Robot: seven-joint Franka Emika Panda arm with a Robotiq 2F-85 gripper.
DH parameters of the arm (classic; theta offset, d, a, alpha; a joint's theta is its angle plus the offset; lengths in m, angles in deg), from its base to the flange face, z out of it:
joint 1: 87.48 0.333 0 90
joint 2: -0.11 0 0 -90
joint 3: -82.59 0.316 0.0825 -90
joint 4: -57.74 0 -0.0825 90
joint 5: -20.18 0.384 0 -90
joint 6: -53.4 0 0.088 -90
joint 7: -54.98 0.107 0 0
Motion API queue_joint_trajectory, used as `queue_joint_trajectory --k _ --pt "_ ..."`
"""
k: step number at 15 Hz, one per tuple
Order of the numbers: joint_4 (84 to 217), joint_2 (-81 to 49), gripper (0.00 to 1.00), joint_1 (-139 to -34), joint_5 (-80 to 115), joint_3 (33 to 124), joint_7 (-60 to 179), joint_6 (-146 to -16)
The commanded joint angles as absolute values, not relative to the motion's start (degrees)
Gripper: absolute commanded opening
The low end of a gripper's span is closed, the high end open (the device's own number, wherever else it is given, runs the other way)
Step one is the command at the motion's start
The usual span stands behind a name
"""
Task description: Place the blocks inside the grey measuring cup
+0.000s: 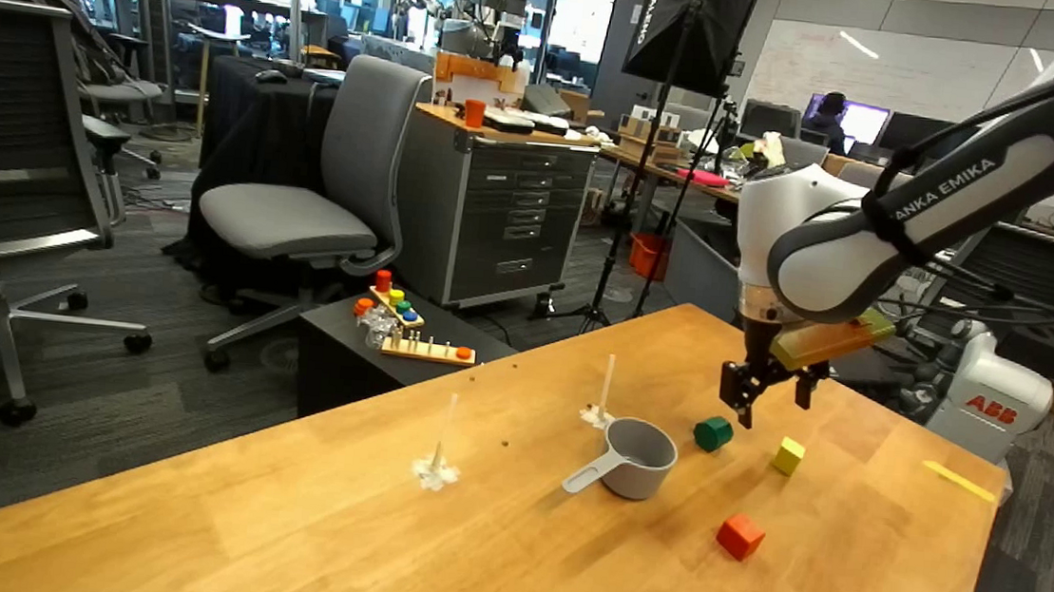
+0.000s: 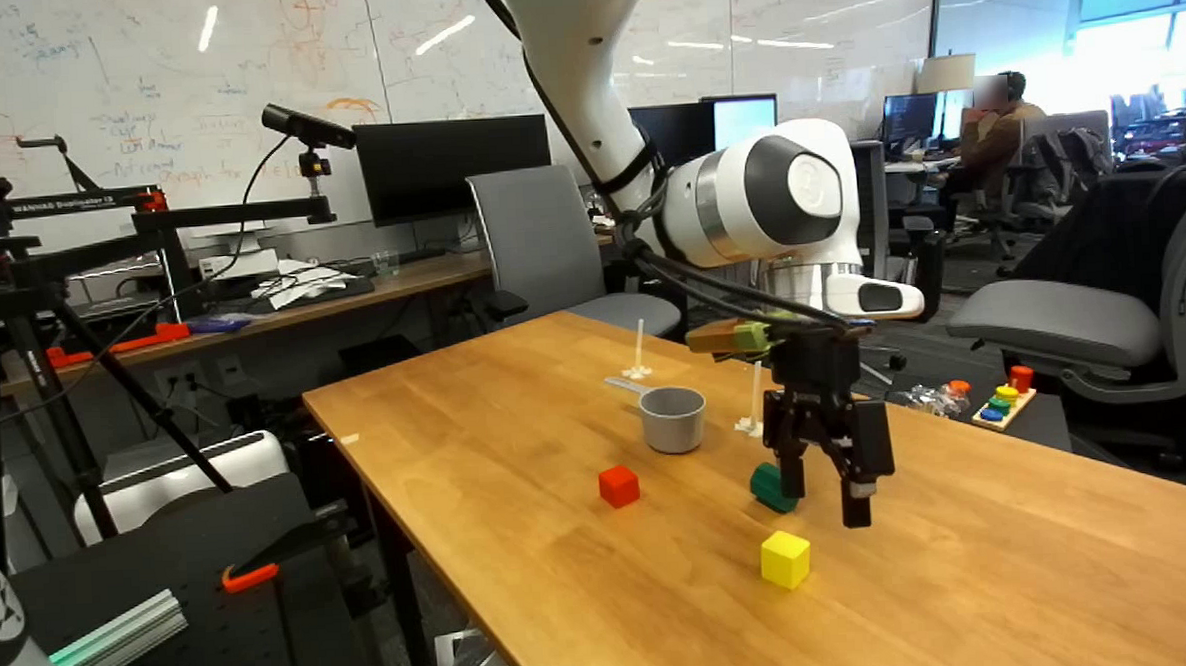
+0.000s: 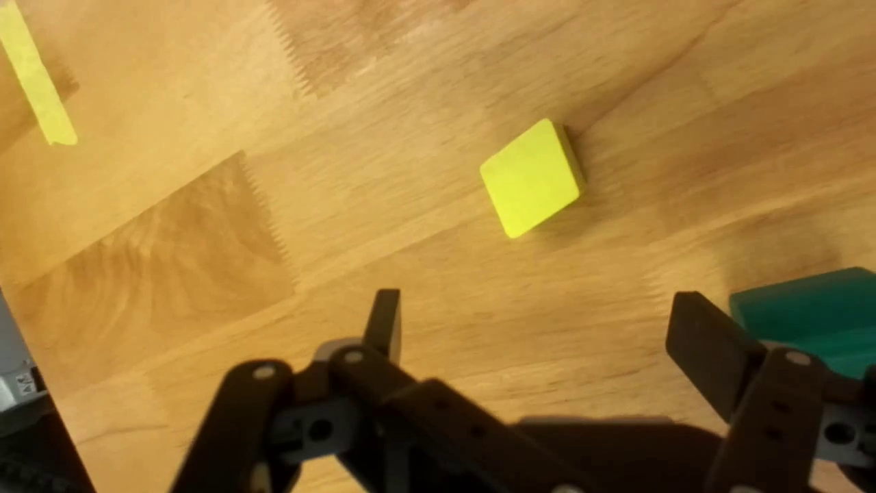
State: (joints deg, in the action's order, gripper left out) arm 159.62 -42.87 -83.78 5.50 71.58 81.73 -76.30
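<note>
The grey measuring cup stands upright on the table and also shows in an exterior view; no block shows in the visible part of its inside. A green block lies beside it. A yellow block and a red block rest apart on the table. My gripper is open and empty above the table, near the green and yellow blocks. In the wrist view, the yellow block lies ahead of the open jaws, and the green block is partly hidden behind the right finger. The red block is outside the wrist view.
Two thin white sticks stand upright on white bases beside the cup on the wooden table. Yellow tape is stuck near the table's edge. A low black table with peg toys stands beyond the edge.
</note>
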Motion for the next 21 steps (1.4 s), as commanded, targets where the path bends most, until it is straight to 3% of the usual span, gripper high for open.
queue_joint_trajectory --k 1,21 --pt "163.6 -41.6 1.00 -80.6 4.1 69.9 84.7 -78.5" --pt "165.8 -41.7 1.00 -79.0 1.4 65.4 85.6 -83.3"
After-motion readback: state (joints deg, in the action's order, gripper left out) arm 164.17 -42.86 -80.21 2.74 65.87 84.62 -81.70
